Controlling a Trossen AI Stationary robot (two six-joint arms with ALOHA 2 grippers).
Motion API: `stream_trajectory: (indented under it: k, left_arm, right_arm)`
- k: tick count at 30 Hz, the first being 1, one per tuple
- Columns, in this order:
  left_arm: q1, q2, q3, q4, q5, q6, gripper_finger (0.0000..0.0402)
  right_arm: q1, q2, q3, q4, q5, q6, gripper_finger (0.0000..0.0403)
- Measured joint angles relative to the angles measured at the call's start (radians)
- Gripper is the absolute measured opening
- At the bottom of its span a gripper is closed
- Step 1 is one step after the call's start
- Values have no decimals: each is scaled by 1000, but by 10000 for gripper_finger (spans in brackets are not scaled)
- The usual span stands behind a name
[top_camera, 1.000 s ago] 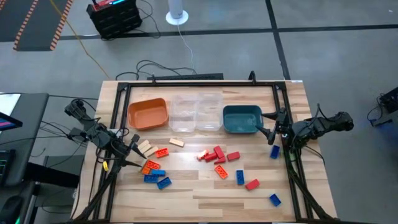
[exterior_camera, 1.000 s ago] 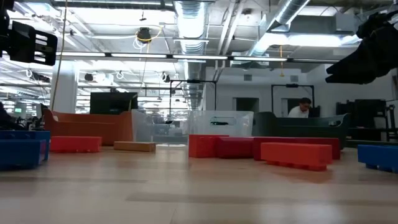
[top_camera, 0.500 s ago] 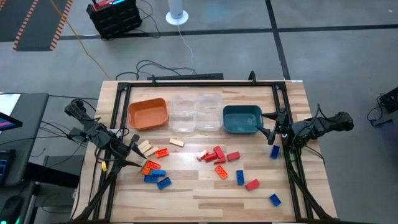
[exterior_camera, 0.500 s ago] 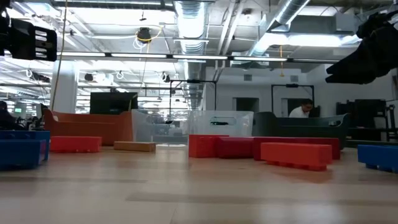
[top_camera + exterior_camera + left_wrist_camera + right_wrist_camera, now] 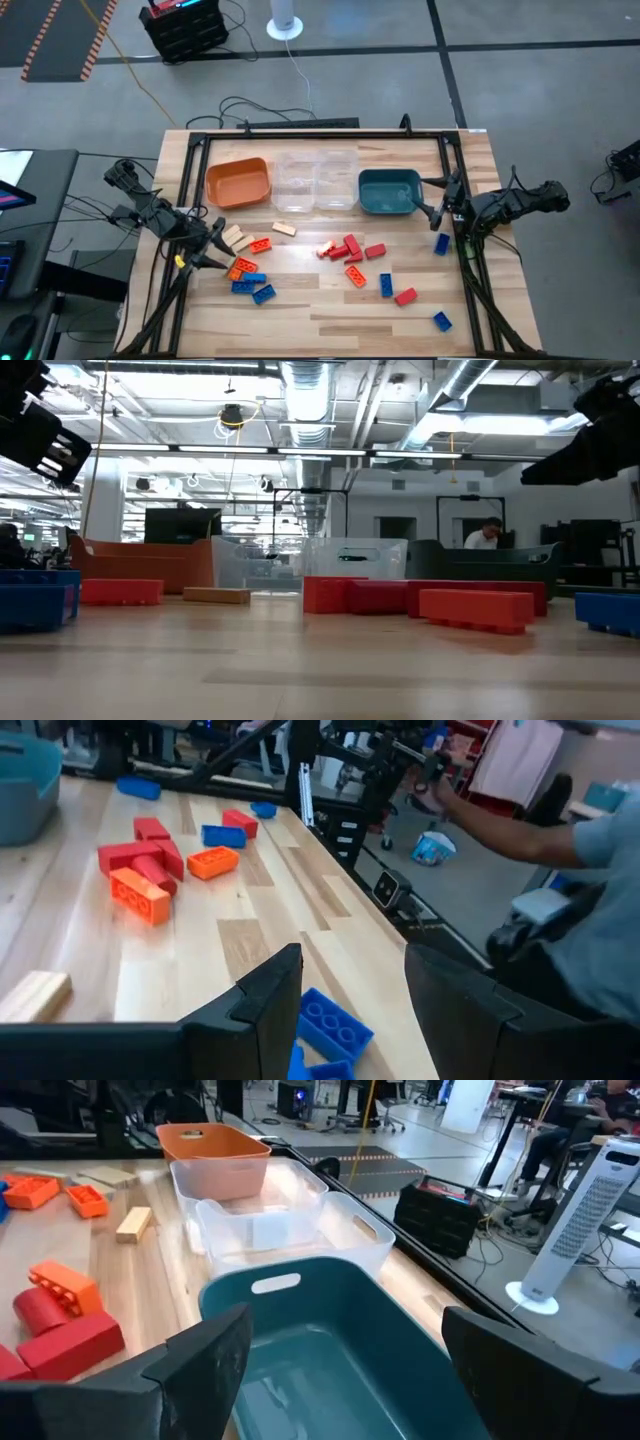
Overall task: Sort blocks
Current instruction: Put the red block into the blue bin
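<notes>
Left gripper [image 5: 212,250] has tipped slightly downward since earlier; jaws part-spread, holding nothing, above studded blue blocks [image 5: 330,1028]. Red and orange blocks [image 5: 350,255] lie mid-table on wood. Right gripper [image 5: 436,205] spread wide, empty, over the smooth teal tray [image 5: 330,1330].

This is a robotics lab or test floor inside a big open industrial office. Bare ducts [image 5: 310,390] and pipes run across an unfinished ceiling hung with strip lights. The floor [image 5: 540,90] is grey concrete with hazard striping [image 5: 60,35] in one corner. A wooden table [image 5: 330,300] sits in a black metal frame, with cables [image 5: 260,105] trailing off it toward a black equipment case [image 5: 185,25] and a white tower fan [image 5: 575,1230]. Desks with monitors [image 5: 180,520] fill the background, where a person [image 5: 487,533] seems to be seated at work.
</notes>
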State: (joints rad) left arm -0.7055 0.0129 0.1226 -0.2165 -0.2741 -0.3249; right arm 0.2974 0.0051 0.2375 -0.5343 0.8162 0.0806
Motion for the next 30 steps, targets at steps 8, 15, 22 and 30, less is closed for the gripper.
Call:
stream_trajectory:
  k: [8,15,22,30]
  left_arm:
    - [0,0,1,-4,-1,-138,174]
    - [0,0,2,-4,-106,-266,174]
    - [0,0,3,-4,-161,-178,173]
    - [0,0,4,11,-161,-87,174]
  right_arm:
    - [-29,0,0,35,-2,5,372]
    - [-45,0,-1,259,-5,522,372]
    - [-82,0,-1,436,-3,595,372]
    - [-124,22,-1,582,-80,407,372]
